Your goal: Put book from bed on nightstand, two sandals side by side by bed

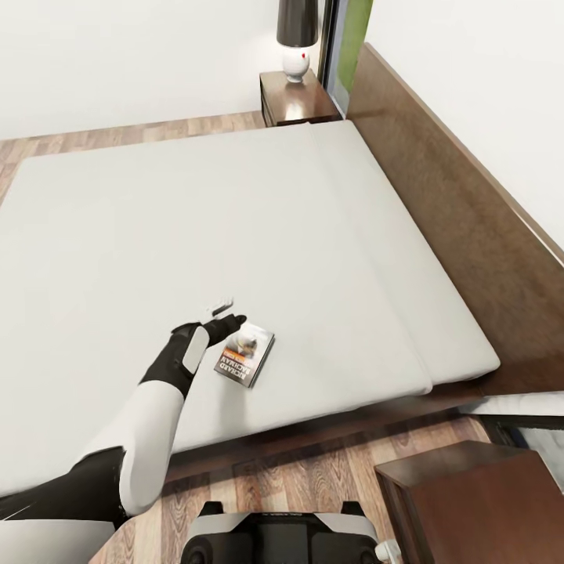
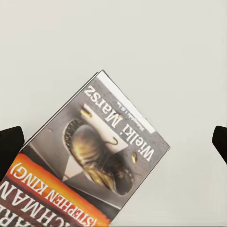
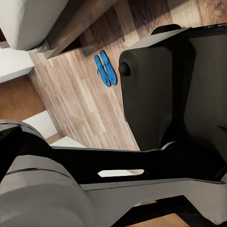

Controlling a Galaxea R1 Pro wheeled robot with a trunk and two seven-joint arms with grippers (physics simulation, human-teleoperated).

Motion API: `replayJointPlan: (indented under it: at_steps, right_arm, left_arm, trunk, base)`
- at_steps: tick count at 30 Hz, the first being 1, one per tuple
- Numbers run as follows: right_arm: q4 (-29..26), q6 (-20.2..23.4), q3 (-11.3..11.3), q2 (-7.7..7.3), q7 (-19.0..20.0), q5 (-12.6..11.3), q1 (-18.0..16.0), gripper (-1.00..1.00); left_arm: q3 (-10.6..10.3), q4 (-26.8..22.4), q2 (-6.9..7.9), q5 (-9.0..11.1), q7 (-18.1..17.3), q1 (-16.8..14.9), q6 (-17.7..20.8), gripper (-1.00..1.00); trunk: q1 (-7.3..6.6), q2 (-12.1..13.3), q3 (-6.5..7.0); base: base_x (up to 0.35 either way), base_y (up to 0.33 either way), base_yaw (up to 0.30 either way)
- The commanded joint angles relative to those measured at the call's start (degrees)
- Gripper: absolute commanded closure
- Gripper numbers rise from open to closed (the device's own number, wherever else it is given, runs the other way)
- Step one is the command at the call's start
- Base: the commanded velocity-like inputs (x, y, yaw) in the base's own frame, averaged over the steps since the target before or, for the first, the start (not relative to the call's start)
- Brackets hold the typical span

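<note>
The book (image 1: 245,356) is lying flat, cover up, on the light-grey mattress of the bed (image 1: 235,219), close to the near edge and well away from the headboard. The left gripper (image 1: 229,319) is hanging right over it, and in the left wrist view its two dark fingertips (image 2: 10,146) are standing wide apart, one on each side of the book (image 2: 94,161), clasping nothing. It looks to me like a thin, light paperback with a glossy cover, so it will likely bend a little and may slide on the soft mattress; I would pinch it across the short width, edge to edge, pressing down slightly so a fingertip can get under. One nightstand (image 1: 301,95) is standing by the far corner of the bed with a lamp (image 1: 297,35) on it; another dark cabinet (image 1: 478,501) is sitting beside the near corner. The two sandals (image 3: 105,69) are lying together on the plank floor, near the bed frame. The right gripper's fingers I cannot tell about.
</note>
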Motion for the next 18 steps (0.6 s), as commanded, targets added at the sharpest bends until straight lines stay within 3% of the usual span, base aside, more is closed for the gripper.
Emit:
replayJointPlan:
  at_steps: [1,18]
  right_arm:
    - [0.0,0.1,-0.3,0.00,0.2,0.2,0.0,-1.00]
    - [0.0,0.2,-0.3,0.00,0.2,0.2,0.0,-1.00]
  left_arm:
    - [0.3,0.4,-0.07,0.5,0.1,0.0,-0.3,-1.00]
    - [0.1,0.7,-0.07,0.5,0.0,0.0,-2.1,-1.00]
  trunk:
    - [0.01,0.0,-0.12]
    - [0.01,0.0,-1.63]
  base:
    - [0.000,0.000,0.000]
    - [0.000,0.000,0.000]
